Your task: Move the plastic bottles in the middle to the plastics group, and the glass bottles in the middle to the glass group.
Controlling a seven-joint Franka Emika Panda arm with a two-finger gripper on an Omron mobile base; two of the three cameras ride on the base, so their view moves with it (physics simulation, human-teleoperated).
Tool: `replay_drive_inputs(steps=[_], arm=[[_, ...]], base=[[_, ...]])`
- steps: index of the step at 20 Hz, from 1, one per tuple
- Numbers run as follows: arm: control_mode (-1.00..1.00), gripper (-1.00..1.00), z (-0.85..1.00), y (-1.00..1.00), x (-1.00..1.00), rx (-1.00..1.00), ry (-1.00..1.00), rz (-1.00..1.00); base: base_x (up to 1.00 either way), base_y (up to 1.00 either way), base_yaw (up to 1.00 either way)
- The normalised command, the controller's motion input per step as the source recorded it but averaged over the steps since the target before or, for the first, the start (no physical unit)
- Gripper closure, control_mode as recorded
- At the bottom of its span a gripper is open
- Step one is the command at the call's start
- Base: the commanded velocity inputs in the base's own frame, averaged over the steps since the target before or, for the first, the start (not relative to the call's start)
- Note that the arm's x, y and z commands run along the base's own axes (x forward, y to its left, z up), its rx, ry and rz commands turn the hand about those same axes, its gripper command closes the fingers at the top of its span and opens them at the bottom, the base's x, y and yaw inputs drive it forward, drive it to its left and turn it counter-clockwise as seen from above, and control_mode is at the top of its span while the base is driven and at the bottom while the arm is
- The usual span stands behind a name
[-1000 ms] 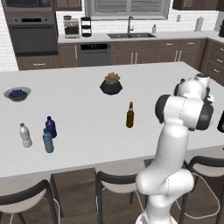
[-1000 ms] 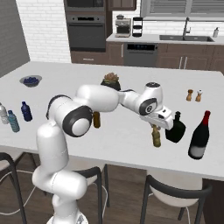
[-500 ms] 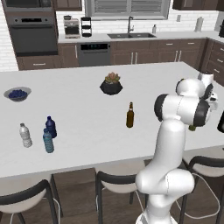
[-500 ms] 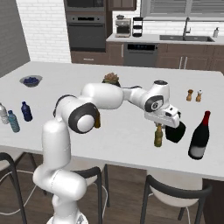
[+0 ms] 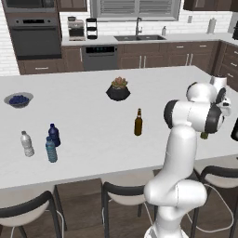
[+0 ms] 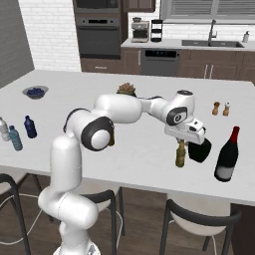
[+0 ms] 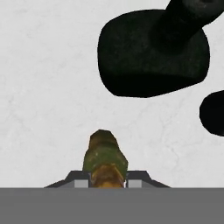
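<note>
Item 1. My gripper (image 6: 182, 143): clamped on the neck of the olive-green bottle (image 6: 180, 156), fingers pinching either side of the top in the hand view. I carry it by the neck so the body hangs upright and can go straight down on its base. It sits near the front edge of the island counter (image 6: 139, 149), toward the right-hand corner; whether the base already touches the counter I cannot tell.

Item 2. Squat black bottle (image 6: 200, 149): just beside the olive one, on its right. This is the glass group, hence my arm reaching here. In the hand view its wide body lies close ahead, so I judge little spare room for setting down.

Item 3. Dark wine bottle (image 6: 227, 155): upright, further right along the front edge, also glass group (red cap, tall shoulder).

Item 4. Amber-brown bottle (image 5: 138, 123): alone in the middle of the counter, not yet sorted; I take it as the next glass piece.

Item 5. Teal-blue bottle (image 5: 51, 149): near the front edge at the left end, close beside the navy-blue bottle (image 5: 54, 135) and the clear whitish bottle (image 5: 27, 143). It appears to stand with the plastics already.

Item 6. Sundries: black planter (image 5: 118, 90), bowl of dark fruit (image 5: 18, 99) by the left edge, two shakers (image 6: 221, 108).
</note>
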Motion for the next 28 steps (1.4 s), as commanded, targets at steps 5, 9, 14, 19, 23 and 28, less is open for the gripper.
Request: replay_drive_inputs(steps=[5,9,14,19,23,28], arm=[[-1.00,-1.00,-0.27,0.05,0.00,0.00,0.00,0.01],[-1.00,-1.00,-0.01,0.00,0.00,0.00,0.00,0.03],[-1.00,-1.00,0.15,0.01,-0.01,0.00,0.02,0.00],[-1.00,-1.00,0.56,0.32,-0.24,-0.02,-0.06,0.00],[-1.00,-1.00,0.49,0.35,-0.38,-0.06,-0.07,0.00],[-1.00,-1.00,0.21,0.73,-0.42,-0.14,-0.01,0.03]], base=[[0.00,0.00,0.00],[0.00,0.00,0.00],[0.00,0.00,0.00],[0.00,0.00,0.00],[0.00,0.00,0.00],[0.00,0.00,0.00]])
